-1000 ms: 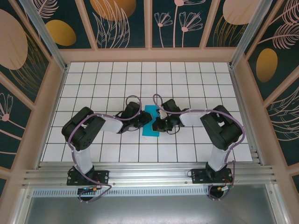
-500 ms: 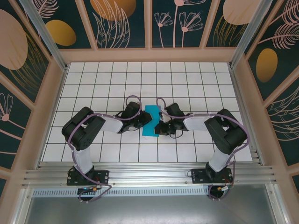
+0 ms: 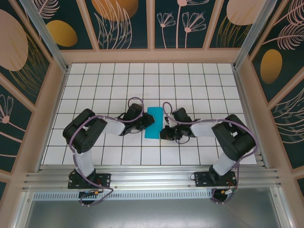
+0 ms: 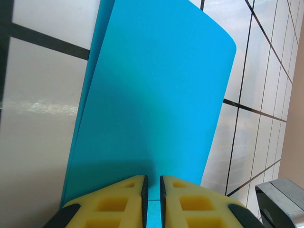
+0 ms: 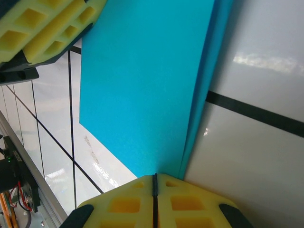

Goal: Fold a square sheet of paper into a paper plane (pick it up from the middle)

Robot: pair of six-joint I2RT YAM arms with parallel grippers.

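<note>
Left gripper (image 4: pixel 152 181) is over the folded teal sheet of paper (image 3: pixel 154 122), jaws nearly together. Right gripper (image 5: pixel 154 176), closed tight, sits at its right edge. White tiled table (image 3: pixel 199 85) stretches wide around them to the walls (image 3: pixel 42 109).

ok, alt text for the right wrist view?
A folded teal-blue sheet of paper lies on the white tiled table, its layers gaping along one edge. The right gripper, jaws shut, meets its near corner; the left gripper sits at the far edge.

The paper (image 3: pixel 154 121) lies on the table (image 3: pixel 104 85) between the left end effector (image 3: pixel 146 124) and right end effector (image 3: pixel 164 131).
</note>
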